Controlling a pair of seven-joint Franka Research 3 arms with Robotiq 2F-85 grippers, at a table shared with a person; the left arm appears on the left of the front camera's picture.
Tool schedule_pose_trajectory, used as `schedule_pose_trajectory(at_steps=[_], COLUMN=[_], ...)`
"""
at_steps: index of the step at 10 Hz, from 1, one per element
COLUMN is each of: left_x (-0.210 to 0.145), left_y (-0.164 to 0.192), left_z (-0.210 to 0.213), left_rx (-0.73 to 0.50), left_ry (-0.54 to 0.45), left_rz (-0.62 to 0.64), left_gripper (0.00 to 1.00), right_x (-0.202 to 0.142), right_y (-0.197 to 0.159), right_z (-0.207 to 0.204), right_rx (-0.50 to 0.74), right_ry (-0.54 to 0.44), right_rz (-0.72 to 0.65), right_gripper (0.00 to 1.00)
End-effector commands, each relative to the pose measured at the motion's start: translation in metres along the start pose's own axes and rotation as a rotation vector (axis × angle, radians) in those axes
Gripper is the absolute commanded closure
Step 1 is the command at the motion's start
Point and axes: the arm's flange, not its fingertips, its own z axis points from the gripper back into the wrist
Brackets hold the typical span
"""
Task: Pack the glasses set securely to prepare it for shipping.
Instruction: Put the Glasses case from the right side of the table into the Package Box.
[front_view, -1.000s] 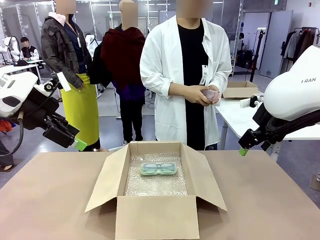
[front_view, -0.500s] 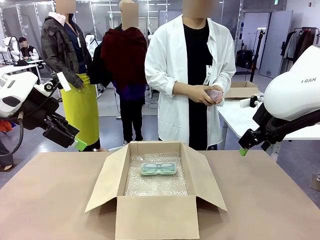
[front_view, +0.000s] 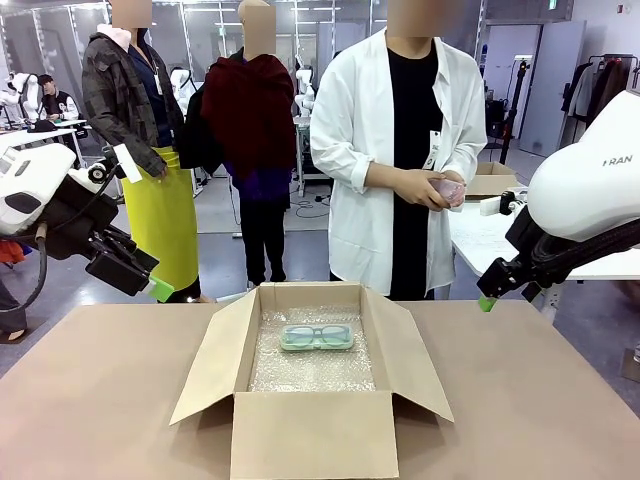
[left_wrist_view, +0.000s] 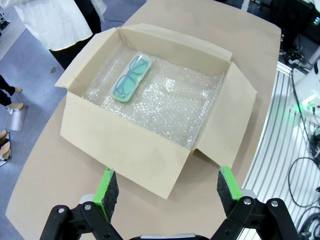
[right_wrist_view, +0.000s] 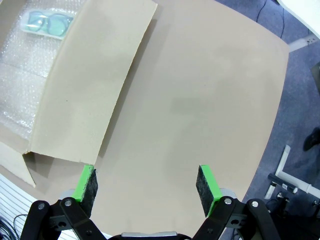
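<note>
One translucent mint case (front_view: 316, 337) on bubble wrap (front_view: 310, 372) in one cardboard box (front_view: 300, 432), centre frame; one pink case (front_view: 447, 188) in a person's hand (front_view: 423, 190); left gripper (left_wrist_view: 167, 181) and right gripper (right_wrist_view: 145, 180) gape empty.

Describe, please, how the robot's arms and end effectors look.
The left arm and right arm have rounded white shells; the right bears grey lettering. A black cable hangs by the left. The left end effector and right end effector are black, two-fingered, with bright green pads.
</note>
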Motion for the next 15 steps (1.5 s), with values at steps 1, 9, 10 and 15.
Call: schedule_pose_trajectory(at_steps=[1, 9, 10, 15], left_x=[-0.001, -0.001, -0.001, -0.001], left_y=[0.0003, 0.0003, 0.0003, 0.0003], left_z=[0.0012, 0.0012, 0.0012, 0.0012], left_rx=[-0.016, -0.016, -0.016, -0.016], left_ry=[-0.011, -0.011, -0.011, -0.011], left_rz=[-0.004, -0.004, -0.004, -0.004], left_gripper=[0.0, 0.0, 0.0, 0.0], right_x=[-0.0005, -0.0005, -0.0005, -0.0005], right_y=[-0.001, -0.001, -0.001, -0.001], right_z=[0.0, 0.0, 0.0, 0.0], right_rx=[0.008, 0.008, 0.008, 0.008], right_ry=[-0.008, -0.008, -0.008, -0.008], right_rz=[0.019, 0.019, 0.019, 0.019], right_gripper=[0.0, 0.0, 0.0, 0.0])
